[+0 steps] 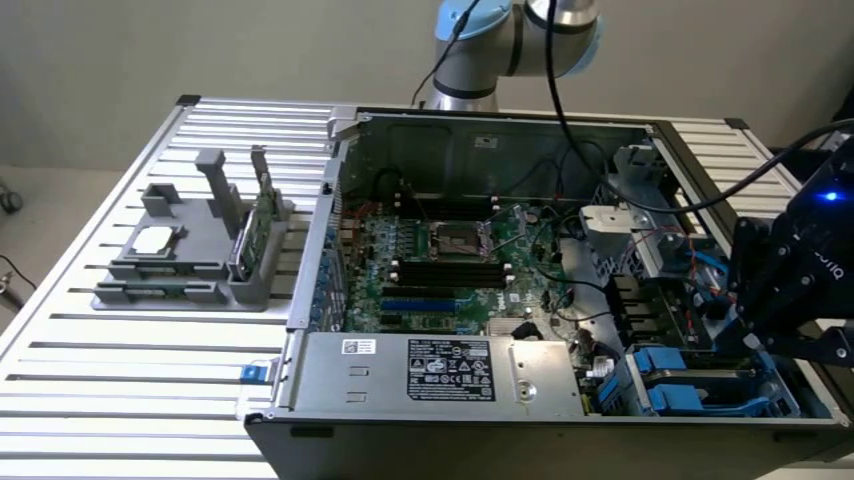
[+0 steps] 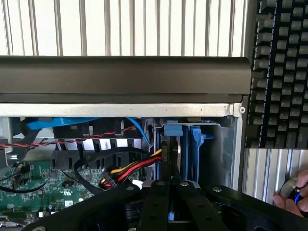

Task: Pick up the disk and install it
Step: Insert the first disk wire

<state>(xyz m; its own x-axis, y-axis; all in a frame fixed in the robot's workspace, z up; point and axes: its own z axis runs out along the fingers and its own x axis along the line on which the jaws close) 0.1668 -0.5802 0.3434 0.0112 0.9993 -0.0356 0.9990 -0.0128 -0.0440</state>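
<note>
One robot arm reaches into an open computer case [image 1: 534, 260]. Nearest in the wrist view, the black gripper [image 2: 169, 185] has its fingers pressed together, with nothing between them, at the drive bay beside blue plastic carriers [image 2: 195, 144]. Left of it lie red, yellow and black cables [image 2: 134, 169] over the green motherboard [image 2: 33, 185]. Beyond the case wall sit a slatted metal table [image 2: 120, 26] and a black keyboard [image 2: 281, 72].

You had even, bright light on the surface [image 1: 160, 330]; the open case's [image 1: 400, 130] inside stayed dim and soft.
</note>
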